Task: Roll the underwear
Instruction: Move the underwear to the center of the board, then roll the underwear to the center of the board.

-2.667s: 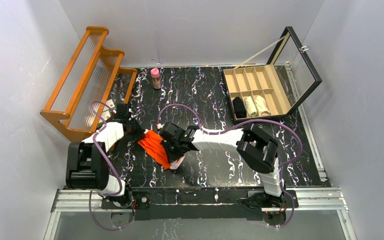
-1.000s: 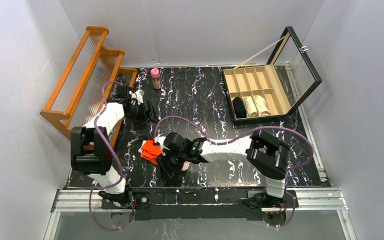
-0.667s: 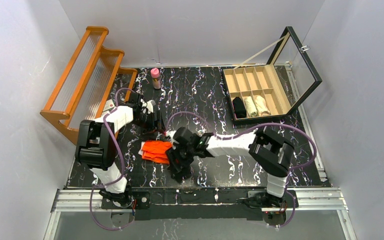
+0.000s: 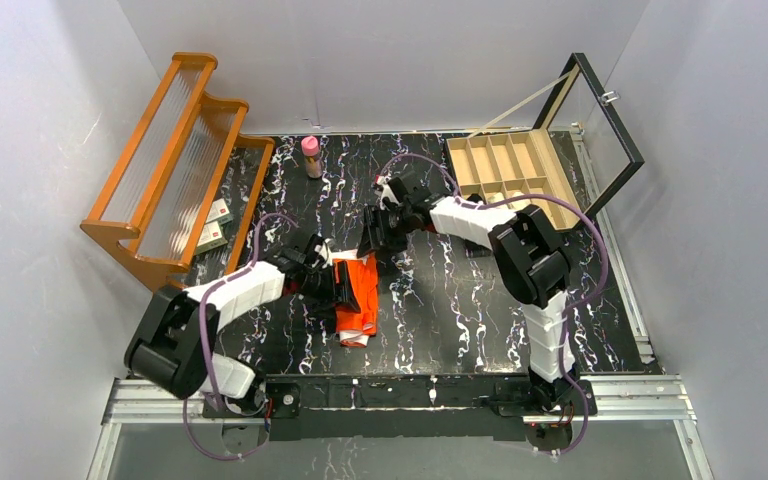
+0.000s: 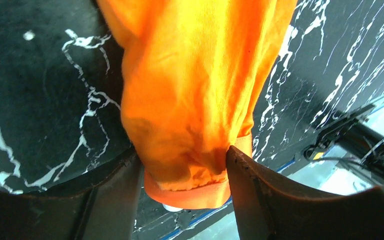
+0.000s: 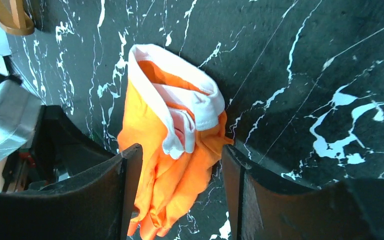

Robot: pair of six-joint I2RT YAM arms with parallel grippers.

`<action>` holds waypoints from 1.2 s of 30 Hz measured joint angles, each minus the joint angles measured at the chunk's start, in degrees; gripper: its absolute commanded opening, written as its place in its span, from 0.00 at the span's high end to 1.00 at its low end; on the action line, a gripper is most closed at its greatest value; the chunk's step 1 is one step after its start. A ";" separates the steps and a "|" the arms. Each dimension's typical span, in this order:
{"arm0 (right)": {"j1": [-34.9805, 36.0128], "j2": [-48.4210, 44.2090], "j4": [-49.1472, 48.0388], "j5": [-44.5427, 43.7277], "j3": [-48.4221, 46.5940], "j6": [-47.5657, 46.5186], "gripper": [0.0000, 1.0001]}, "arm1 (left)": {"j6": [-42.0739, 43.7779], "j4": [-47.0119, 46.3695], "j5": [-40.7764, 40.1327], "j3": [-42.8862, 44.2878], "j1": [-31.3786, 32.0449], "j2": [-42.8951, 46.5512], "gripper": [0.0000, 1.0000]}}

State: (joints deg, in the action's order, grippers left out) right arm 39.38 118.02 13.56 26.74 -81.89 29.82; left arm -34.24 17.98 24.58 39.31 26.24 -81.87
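The orange underwear [image 4: 362, 285] lies as a long folded strip on the black marbled table, running front to back, with white trim showing at both ends. My left gripper [image 4: 345, 283] comes in from the left. In the left wrist view the orange cloth [image 5: 190, 90] fills the gap of the left gripper [image 5: 182, 160] and is bunched against both fingers. My right gripper [image 4: 378, 240] hovers open over the strip's far end. The right wrist view shows the right gripper [image 6: 180, 150] straddling the orange cloth [image 6: 175, 165] just below its white waistband [image 6: 180, 75].
An orange wooden rack [image 4: 175, 150] stands at the back left with small boxes [image 4: 215, 225] under it. A pink-capped bottle [image 4: 311, 156] is at the back. A compartmented wooden box [image 4: 550, 180] with a raised glass lid holds rolled pale cloths [image 4: 512, 211] and a black one [image 4: 478, 213].
The left arm swung from the rack to the cloth and its jaws opened. The right arm moved from the cloth's near side to its far end. The cloth now lies front to back.
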 measured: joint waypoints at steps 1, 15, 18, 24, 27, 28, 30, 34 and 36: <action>-0.26 0.66 0.98 -0.02 -1.46 -0.07 0.33 | -1.92 -0.61 -1.29 -1.05 0.52 1.62 0.40; 0.15 -11.23 4.46 -2.67 9.94 2.03 0.40 | -8.70 4.57 -19.63 -2.29 0.35 13.81 0.35; 3.17 -12.33 2.78 -3.74 10.47 4.39 0.56 | -8.59 5.44 -20.46 -2.29 0.09 13.79 0.37; 9.25 -12.35 -1.99 -4.79 10.56 7.96 0.67 | -8.17 4.15 -18.99 -2.56 -0.02 13.73 0.42; 10.21 -11.96 -4.00 -4.13 10.43 8.81 0.71 | -7.91 1.70 -17.38 -4.57 -0.02 13.64 0.44; 10.19 -11.41 -4.63 -4.09 10.29 8.98 0.71 | -7.85 1.20 -16.90 -5.40 -0.02 13.49 0.44; 10.05 -10.16 -4.79 -4.55 10.08 9.01 0.72 | -7.78 0.07 -15.98 -7.19 -0.02 12.61 0.45; 9.77 -6.88 -3.32 -7.28 10.08 8.94 0.72 | -7.96 -1.86 -13.86 -8.41 -0.26 12.15 0.45; 9.75 -5.77 -2.43 -8.22 10.45 8.85 0.71 | -7.91 -2.69 -13.18 -9.03 -0.26 12.72 0.44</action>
State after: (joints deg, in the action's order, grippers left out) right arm 49.12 112.25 11.14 18.52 -71.44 38.68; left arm -42.15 15.29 11.40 30.28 25.98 -69.14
